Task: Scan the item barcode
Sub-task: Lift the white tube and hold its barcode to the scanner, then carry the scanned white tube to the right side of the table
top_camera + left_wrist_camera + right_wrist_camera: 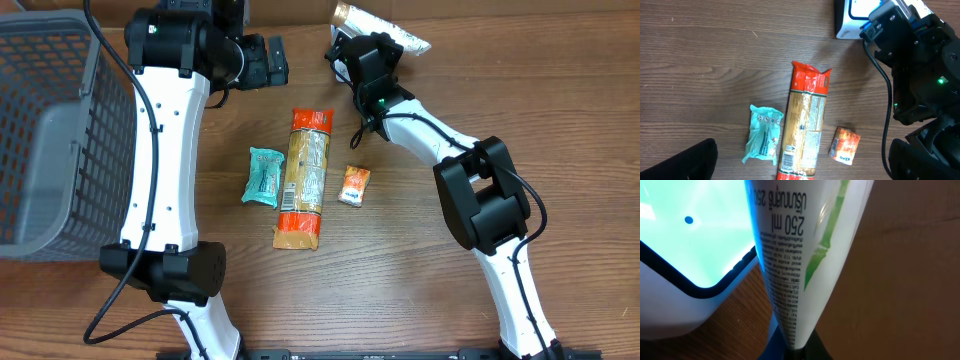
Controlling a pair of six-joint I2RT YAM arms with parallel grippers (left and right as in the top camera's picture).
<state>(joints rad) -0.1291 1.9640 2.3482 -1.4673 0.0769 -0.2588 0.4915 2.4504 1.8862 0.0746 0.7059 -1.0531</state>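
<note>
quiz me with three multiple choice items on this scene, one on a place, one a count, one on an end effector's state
1. The small orange packet lies where, relative to the long red-ended packet?
A) to the robot's left of it
B) to the robot's right of it
C) on top of it

2. How many loose packets lie on the table?
A) one
B) five
C) three

3. The right end effector is:
A) shut on the white tube
B) open and empty
C) shut with nothing in it

Answers:
1 B: it sits apart on that side.
2 C: the teal packet, the long one and the orange one.
3 A: the right wrist view shows the tube's flat end pinched.
</note>
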